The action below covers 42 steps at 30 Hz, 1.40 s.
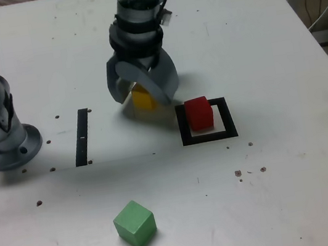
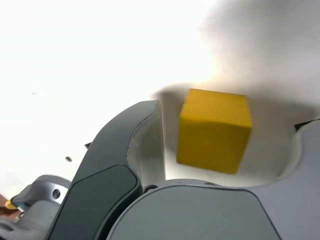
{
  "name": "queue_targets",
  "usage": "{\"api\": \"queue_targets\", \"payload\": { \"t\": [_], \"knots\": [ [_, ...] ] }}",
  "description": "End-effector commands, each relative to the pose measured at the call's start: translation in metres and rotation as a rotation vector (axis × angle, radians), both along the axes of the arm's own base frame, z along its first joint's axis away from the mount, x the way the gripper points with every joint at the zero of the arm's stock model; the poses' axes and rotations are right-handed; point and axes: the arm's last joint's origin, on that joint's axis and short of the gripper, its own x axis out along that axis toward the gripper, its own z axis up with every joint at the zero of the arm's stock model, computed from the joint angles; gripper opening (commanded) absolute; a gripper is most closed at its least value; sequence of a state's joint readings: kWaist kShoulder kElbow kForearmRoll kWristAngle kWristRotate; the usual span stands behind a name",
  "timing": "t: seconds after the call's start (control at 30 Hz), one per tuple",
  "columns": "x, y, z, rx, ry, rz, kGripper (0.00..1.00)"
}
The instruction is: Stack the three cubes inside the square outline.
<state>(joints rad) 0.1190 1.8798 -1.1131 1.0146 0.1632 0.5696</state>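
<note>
You have one white desk [image 1: 294,158] in front of you, and it carries everything. On it stands one grey arm, with its base [image 1: 1,139] at the exterior view's left.

The arm comes down from the top of the exterior view and ends in one end effector [image 1: 143,98], which points down at the desk. Its two jaws stand apart, one on each side of the yellow cube [image 1: 143,99]. In the wrist view you see the yellow cube [image 2: 215,131] between them with a gap on the visible side, so the jaws are open around it and do not grip it. The cube appears to sit on the desk.

You can count one square outline [image 1: 208,134] of black tape, just at the exterior view's right of the end effector. There is also one thin black strip [image 1: 82,138], between the arm's base and the end effector.

You can count three cubes. The green cube [image 1: 134,224] lies alone near the front edge, well apart from the others. The red cube [image 1: 199,113] stands inside the square outline, toward its left edge. The yellow cube is outside the outline, near its back left corner in the exterior view.
</note>
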Motion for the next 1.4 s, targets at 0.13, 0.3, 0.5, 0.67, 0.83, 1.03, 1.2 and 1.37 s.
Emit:
{"api": "queue_targets", "payload": {
  "t": [0.13, 0.3, 0.5, 0.67, 0.83, 1.03, 1.2, 1.37],
  "knots": [
    [0.002, 0.0, -0.003, -0.001, 0.004, -0.003, 0.65],
    [0.001, 0.0, -0.003, 0.009, 0.007, 0.002, 0.49],
    [0.001, 0.001, -0.004, 0.019, 0.016, 0.007, 0.36],
    [0.002, 0.001, -0.005, 0.021, 0.017, 0.009, 0.29],
    [0.003, 0.002, -0.004, 0.028, 0.019, 0.02, 0.26],
    [0.003, 0.005, 0.005, 0.029, 0.034, 0.032, 0.26],
    [0.004, 0.006, 0.028, 0.033, 0.054, 0.039, 0.25],
    [0.007, 0.002, 0.055, 0.044, 0.017, 0.071, 0.23]
  ]
}}
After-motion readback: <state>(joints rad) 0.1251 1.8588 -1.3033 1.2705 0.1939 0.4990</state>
